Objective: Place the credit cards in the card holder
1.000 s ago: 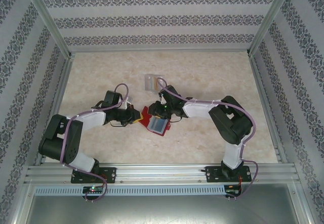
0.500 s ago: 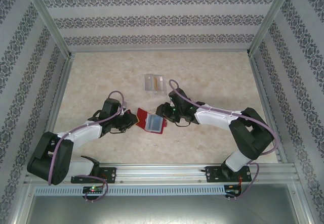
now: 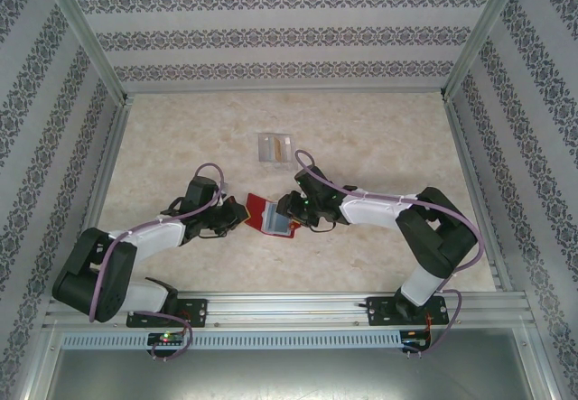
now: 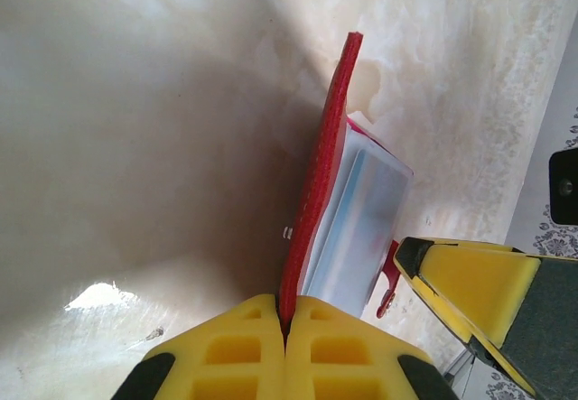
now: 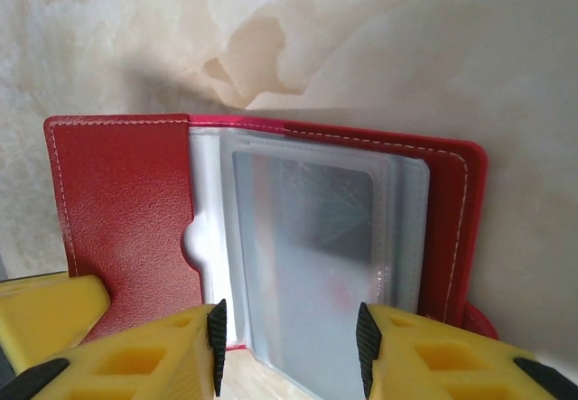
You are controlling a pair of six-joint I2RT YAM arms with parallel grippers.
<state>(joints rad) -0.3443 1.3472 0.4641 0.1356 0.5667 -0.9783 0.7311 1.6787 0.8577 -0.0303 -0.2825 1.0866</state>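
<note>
The beige, marble-patterned table (image 3: 361,138) is enclosed on three sides by walls (image 3: 289,34) papered in grey ornamental bands and framed by aluminium rails (image 3: 289,308). Soft glare is cast on the tabletop.

Grained leather card holder (image 5: 117,201), glossy pockets (image 5: 316,237)

the card holder (image 5: 117,201) is red, the table (image 3: 361,147) marbled beige.

Robot test cell, lab setting: I work inside a box framed by aluminium posts (image 3: 86,34), its wall panels (image 3: 289,34) papered in grey floral stripes. My left arm (image 3: 149,231) and right arm (image 3: 379,209) are bolted to a slotted metal rail (image 3: 289,308) at the near edge of a beige marbled surface (image 3: 379,147), with purple cables (image 3: 209,170) looping along both.
</note>
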